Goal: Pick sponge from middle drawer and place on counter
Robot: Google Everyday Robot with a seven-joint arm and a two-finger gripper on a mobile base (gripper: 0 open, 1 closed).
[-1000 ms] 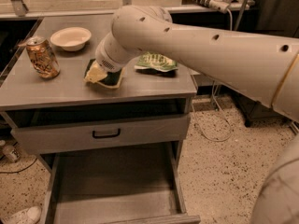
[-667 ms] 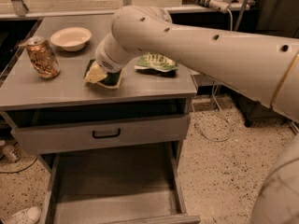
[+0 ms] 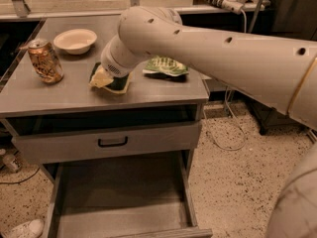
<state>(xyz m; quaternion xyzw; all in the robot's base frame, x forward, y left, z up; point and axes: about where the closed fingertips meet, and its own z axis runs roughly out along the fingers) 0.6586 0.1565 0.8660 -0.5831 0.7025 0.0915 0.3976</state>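
The sponge (image 3: 118, 85), dark green on a yellow body, lies on the counter (image 3: 59, 90) near its front middle. My gripper (image 3: 105, 76) is right at the sponge's left part, under the thick white wrist, which hides most of it. I cannot tell whether the sponge is resting free or held. The wide grey drawer (image 3: 124, 202) stands pulled out at the bottom of the cabinet, and its flat floor shows nothing lying on it.
A tilted drink can (image 3: 44, 60) and a white bowl (image 3: 75, 40) stand on the counter's left. A crinkled green chip bag (image 3: 166, 66) lies right of the sponge. A closed drawer front with a black handle (image 3: 112, 142) sits above the open drawer. Cables hang at the right.
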